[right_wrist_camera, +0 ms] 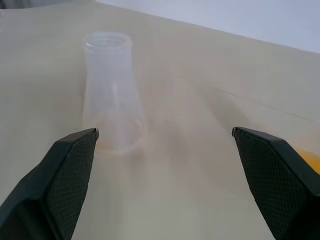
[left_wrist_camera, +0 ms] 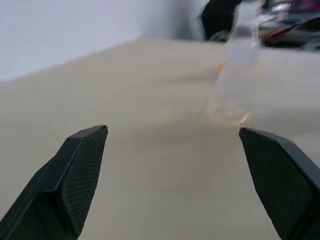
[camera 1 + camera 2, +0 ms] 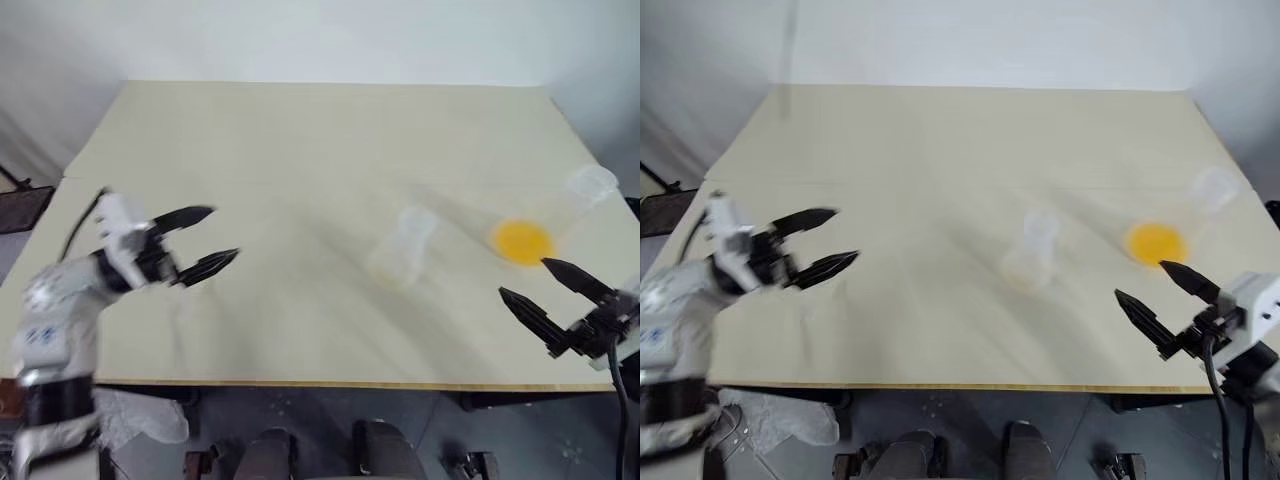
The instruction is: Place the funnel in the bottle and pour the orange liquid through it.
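Clear conical glass bottle (image 1: 112,95) standing upright, empty, between both open jaws' reach; bright orange liquid (image 3: 522,241) sitting just beyond right jaws.

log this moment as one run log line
left gripper: open, empty | right gripper: open, empty | flask: upright, mid-table | orange liquid: near right gripper

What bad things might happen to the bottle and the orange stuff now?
The bottle is see-through and hard to make out against the pale table, so a gripper might bump it and tip it over. The right gripper hangs open very close to the orange liquid, near the table's right edge; a clumsy reach might spill it or push it off. The left gripper is open and far from the bottle, so it cannot steady it yet.
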`<action>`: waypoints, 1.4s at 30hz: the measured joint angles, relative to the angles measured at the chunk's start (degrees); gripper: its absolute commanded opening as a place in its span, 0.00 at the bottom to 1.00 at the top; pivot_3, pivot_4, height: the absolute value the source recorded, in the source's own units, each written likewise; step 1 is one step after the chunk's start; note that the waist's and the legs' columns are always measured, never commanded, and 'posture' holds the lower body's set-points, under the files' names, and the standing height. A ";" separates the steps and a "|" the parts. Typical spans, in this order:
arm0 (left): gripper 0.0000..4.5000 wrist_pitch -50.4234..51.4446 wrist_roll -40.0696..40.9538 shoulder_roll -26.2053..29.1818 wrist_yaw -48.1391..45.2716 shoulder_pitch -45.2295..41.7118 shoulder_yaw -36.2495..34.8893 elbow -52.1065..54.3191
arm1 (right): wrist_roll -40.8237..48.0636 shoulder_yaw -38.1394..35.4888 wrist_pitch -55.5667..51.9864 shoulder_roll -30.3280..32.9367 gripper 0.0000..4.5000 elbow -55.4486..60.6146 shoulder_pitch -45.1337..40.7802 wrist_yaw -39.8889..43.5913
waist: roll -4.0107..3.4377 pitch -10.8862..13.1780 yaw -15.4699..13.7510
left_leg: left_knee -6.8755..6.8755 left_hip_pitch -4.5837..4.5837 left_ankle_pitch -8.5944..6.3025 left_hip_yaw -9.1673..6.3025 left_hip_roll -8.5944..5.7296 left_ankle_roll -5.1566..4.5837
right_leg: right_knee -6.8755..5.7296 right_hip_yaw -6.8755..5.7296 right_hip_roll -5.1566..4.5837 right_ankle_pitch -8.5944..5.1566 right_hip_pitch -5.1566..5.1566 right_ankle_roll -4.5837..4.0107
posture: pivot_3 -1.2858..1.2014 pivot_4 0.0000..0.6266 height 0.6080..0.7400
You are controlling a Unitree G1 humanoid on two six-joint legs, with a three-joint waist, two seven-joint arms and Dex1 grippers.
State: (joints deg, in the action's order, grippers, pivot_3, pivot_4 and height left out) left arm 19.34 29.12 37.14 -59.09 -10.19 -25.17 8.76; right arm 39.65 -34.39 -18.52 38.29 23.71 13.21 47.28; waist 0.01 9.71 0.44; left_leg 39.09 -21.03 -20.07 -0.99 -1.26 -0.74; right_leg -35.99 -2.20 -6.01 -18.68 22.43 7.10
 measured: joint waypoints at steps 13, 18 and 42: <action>1.00 0.23 6.52 -7.01 13.24 25.65 -16.00 17.31 | -4.11 10.54 3.49 6.54 1.00 -19.38 -15.94 15.01 | 0.00 0.00 -1.58 | 0.09 -0.04 -0.04 -0.05 -0.19 -0.16 | 0.26 -0.04 -0.28 0.00 -0.04 -0.02 | 0.52 0.24 1.00; 1.00 0.53 9.71 -11.20 15.58 35.20 -19.65 20.55 | -5.25 14.11 3.62 6.57 1.00 -23.65 -20.12 18.57 | -0.02 -0.01 -1.58 | 0.09 0.00 -0.02 0.01 -0.17 -0.15 | 0.34 -0.02 -0.28 -0.01 -0.10 -0.04 | 0.52 0.24 1.00; 1.00 -0.32 4.53 -7.59 18.77 26.30 -3.52 12.92 | -8.14 17.26 4.34 7.32 1.00 -29.34 -25.84 22.68 | -0.07 -0.01 -1.60 | 0.08 -0.06 -0.04 0.00 -0.19 -0.14 | 0.33 -0.17 -0.29 -0.05 -0.02 -0.11 | 0.52 0.24 1.00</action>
State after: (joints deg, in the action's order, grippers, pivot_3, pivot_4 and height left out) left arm 19.02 33.64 29.55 -40.32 16.11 -28.69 21.68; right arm 31.51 -17.12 -14.18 45.61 -5.63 -12.63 69.96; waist -0.05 9.70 -1.16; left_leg 39.17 -21.09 -20.11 -0.99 -1.44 -0.88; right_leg -35.66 -2.37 -6.31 -18.73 22.41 6.99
